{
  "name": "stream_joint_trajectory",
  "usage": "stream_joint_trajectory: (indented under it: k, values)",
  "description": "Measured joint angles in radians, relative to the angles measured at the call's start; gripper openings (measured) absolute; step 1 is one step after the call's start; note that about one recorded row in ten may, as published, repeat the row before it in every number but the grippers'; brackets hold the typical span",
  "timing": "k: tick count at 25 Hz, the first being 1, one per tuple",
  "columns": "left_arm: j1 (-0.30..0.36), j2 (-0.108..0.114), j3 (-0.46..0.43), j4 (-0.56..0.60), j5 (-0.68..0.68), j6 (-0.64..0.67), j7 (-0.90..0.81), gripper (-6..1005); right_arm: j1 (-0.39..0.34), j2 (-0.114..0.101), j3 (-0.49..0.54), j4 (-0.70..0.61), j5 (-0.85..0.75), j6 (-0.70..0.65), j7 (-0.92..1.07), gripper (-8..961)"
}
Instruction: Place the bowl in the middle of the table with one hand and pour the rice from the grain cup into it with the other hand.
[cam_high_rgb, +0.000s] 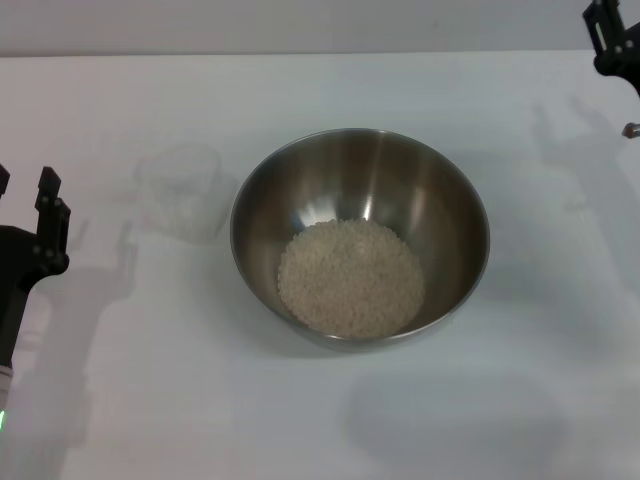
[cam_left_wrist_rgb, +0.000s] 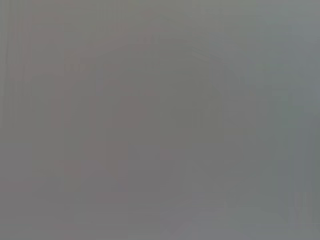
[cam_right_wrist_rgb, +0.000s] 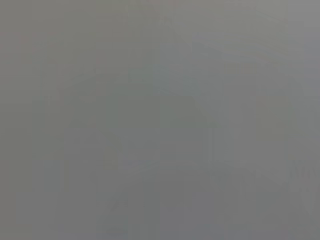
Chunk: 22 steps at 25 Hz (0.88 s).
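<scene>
The steel bowl stands in the middle of the white table. A loose heap of off-white rice lies in its bottom. The clear grain cup stands upright on the table just left of the bowl and looks empty. My left gripper is at the left edge, open and empty, apart from the cup. My right gripper is at the far right corner, partly cut off by the frame edge, well away from the bowl. Both wrist views show only plain grey.
The table's far edge runs along the top of the head view. Nothing else stands on the table around the bowl and cup.
</scene>
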<state>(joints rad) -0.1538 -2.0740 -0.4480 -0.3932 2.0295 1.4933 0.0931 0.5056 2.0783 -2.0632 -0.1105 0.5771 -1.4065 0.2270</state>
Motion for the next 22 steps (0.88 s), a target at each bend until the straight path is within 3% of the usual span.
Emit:
stream_joint_trajectory:
  k: [8, 11, 16, 22]
  values:
    - [-0.028, 0.000, 0.003, 0.004, 0.000, 0.042, -0.065, 490, -0.011, 0.002, -0.001, 0.000, -0.007, -0.003, 0.000, 489]
    - [-0.041, 0.000, 0.013, 0.004, 0.000, 0.053, -0.071, 667, -0.013, 0.003, -0.002, 0.000, -0.008, -0.006, 0.000, 489]
    - [-0.058, 0.000, 0.025, 0.005, 0.000, 0.062, -0.072, 829, -0.010, 0.003, -0.001, 0.000, -0.015, -0.002, 0.000, 490]
    - [-0.063, -0.001, 0.027, 0.005, 0.000, 0.064, -0.072, 829, -0.006, 0.003, -0.001, -0.001, -0.020, 0.002, 0.000, 490]
